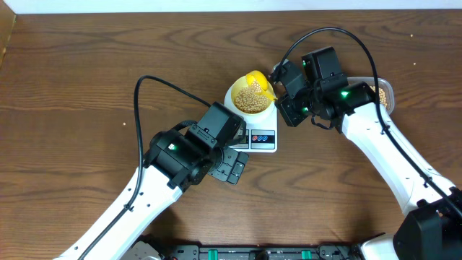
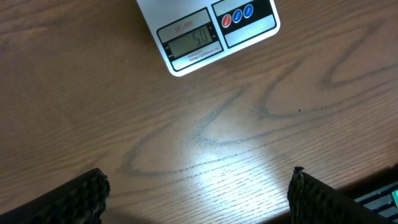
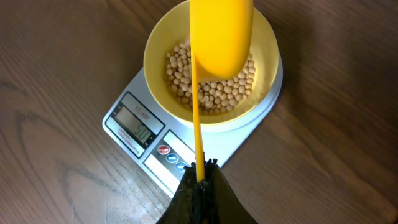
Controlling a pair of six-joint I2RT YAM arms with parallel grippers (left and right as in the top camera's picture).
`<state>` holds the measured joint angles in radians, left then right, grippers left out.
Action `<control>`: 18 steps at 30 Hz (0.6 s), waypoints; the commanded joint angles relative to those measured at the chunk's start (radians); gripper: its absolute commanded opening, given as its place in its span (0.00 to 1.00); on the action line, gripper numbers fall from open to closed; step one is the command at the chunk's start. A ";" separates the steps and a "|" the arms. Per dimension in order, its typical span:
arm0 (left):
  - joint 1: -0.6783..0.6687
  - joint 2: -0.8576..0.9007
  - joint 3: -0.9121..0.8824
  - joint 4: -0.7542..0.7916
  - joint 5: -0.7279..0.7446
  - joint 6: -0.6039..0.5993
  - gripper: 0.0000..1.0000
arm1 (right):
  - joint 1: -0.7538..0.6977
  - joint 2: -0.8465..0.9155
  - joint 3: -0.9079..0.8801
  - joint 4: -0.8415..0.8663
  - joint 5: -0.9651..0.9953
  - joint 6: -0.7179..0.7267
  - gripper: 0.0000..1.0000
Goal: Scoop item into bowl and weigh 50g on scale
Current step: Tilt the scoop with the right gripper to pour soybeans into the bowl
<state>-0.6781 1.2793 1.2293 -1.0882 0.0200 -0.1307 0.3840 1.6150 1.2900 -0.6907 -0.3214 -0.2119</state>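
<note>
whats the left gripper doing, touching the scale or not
Apart. The left wrist view shows a stretch of bare table between the open left gripper and the scale.

Scale [image 1: 261, 137] on surface [image 1: 72, 87], mid. Bowl [image 1: 232, 97] sits on scale, toward its back; beans [image 1: 250, 101] in bowl. Right end effector [image 3: 200, 180] just right of bowl; scoop [image 3: 221, 34] sticks out ahead of it, over bowl and beans. Left end effector [image 2: 199, 186] before scale's front edge, apart from it, scale ahead of it. Tub [image 1: 382, 92] behind right end effector, well apart from bowl, partly hidden by arm.
</note>
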 commanded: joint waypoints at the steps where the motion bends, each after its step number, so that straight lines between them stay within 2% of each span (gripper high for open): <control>1: -0.002 -0.004 0.024 0.000 -0.013 0.005 0.94 | 0.005 0.008 0.022 0.002 -0.010 -0.005 0.01; 18: -0.002 -0.004 0.024 0.000 -0.013 0.005 0.94 | 0.005 0.008 0.022 -0.002 -0.026 -0.001 0.01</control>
<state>-0.6781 1.2793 1.2293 -1.0882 0.0196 -0.1307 0.3840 1.6150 1.2900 -0.6914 -0.3252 -0.2119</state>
